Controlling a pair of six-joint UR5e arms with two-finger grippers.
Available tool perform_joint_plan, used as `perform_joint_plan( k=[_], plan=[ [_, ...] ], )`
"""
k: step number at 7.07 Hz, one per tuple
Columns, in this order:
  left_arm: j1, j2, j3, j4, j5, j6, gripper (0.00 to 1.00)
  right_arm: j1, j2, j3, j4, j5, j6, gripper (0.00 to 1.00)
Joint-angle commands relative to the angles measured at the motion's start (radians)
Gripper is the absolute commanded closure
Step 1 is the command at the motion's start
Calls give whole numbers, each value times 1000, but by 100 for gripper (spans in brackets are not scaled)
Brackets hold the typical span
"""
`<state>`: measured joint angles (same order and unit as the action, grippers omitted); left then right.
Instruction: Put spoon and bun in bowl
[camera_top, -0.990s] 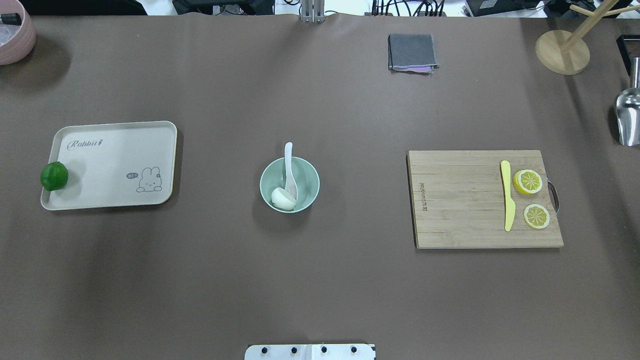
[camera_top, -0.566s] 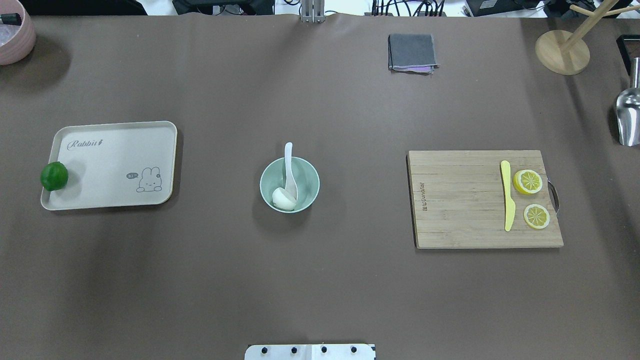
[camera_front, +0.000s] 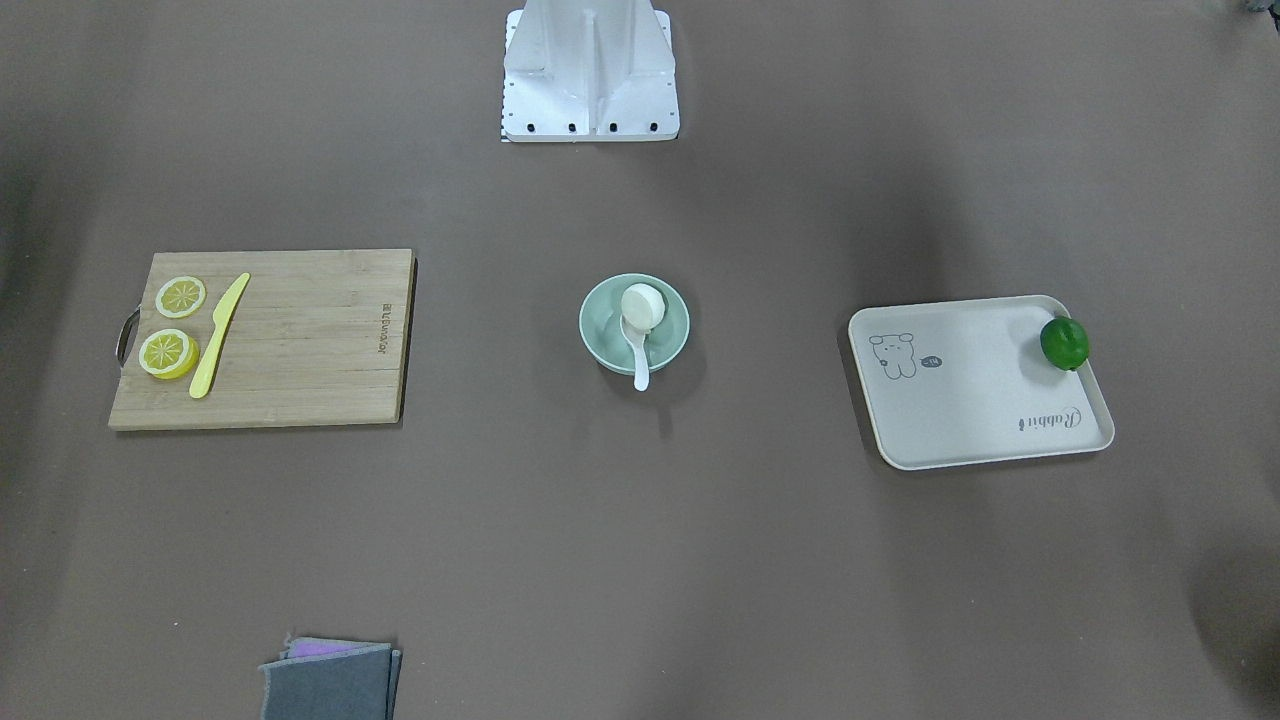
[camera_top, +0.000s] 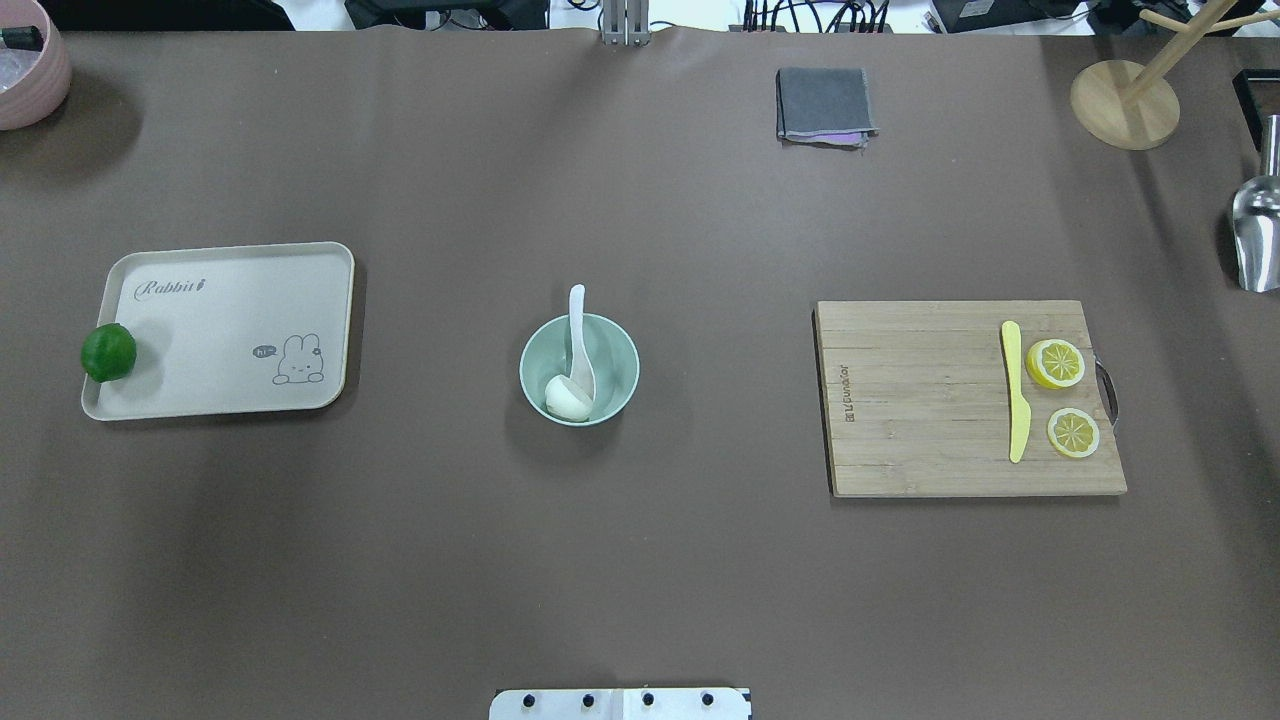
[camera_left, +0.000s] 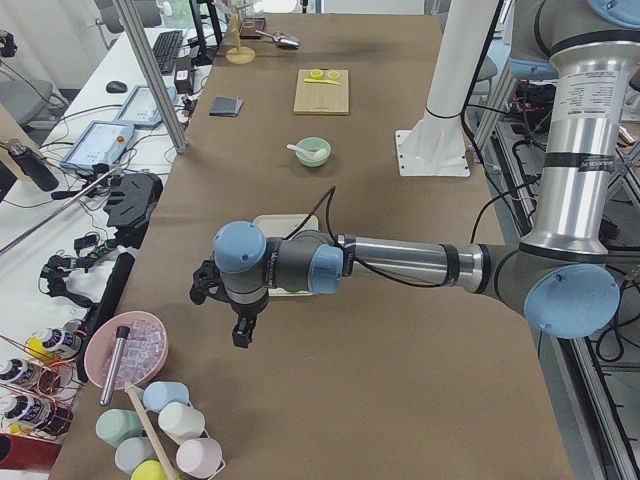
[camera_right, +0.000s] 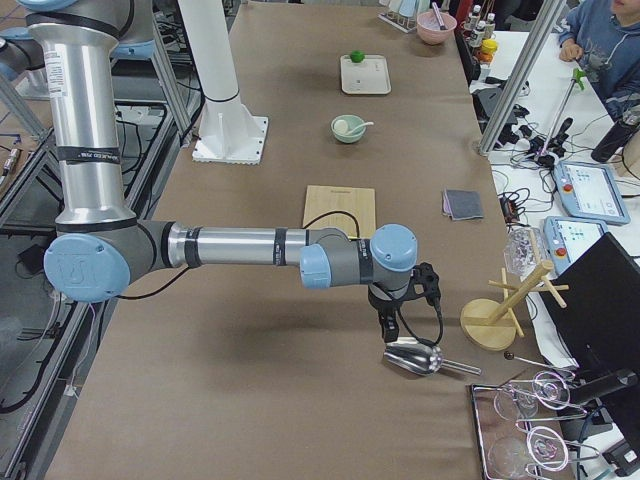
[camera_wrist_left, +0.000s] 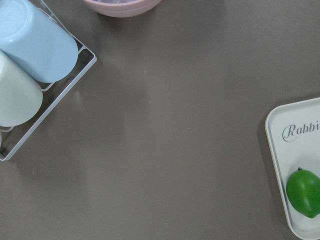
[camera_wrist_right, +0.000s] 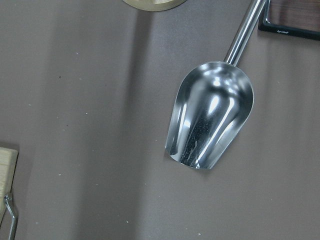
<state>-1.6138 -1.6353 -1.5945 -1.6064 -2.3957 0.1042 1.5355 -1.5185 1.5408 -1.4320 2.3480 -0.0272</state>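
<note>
The mint-green bowl (camera_top: 612, 345) stands at the table's middle, also in the front view (camera_front: 600, 337). The white bun (camera_top: 562, 398) lies inside it, tipped on its side (camera_front: 642, 303). The white spoon (camera_top: 577, 330) rests in the bowl with its scoop against the bun and its handle (camera_front: 640, 370) over the far rim. My left gripper (camera_left: 243, 335) hangs far off at the table's left end. My right gripper (camera_right: 388, 330) hangs at the right end over a metal scoop. I cannot tell whether either is open or shut.
A cream tray (camera_top: 230, 300) with a green lime (camera_top: 108, 352) lies left of the bowl. A wooden board (camera_top: 920, 400) with a yellow knife (camera_top: 1017, 395) and lemon slices (camera_top: 1056, 363) lies right. A grey cloth (camera_top: 824, 103), wooden stand (camera_top: 1124, 105), metal scoop (camera_wrist_right: 212, 120) and pink bowl (camera_top: 30, 75) sit at the edges.
</note>
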Motion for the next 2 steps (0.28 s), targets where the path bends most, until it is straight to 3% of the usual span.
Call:
perform_joint_plan(
  k=[1,2],
  plan=[
    [0,8,-25,-3,1,0,3,0,-3,1,5,1,1,0],
    [0,8,-27,-4,0,8,3,0,-17,16,7,2,0,0]
  ],
)
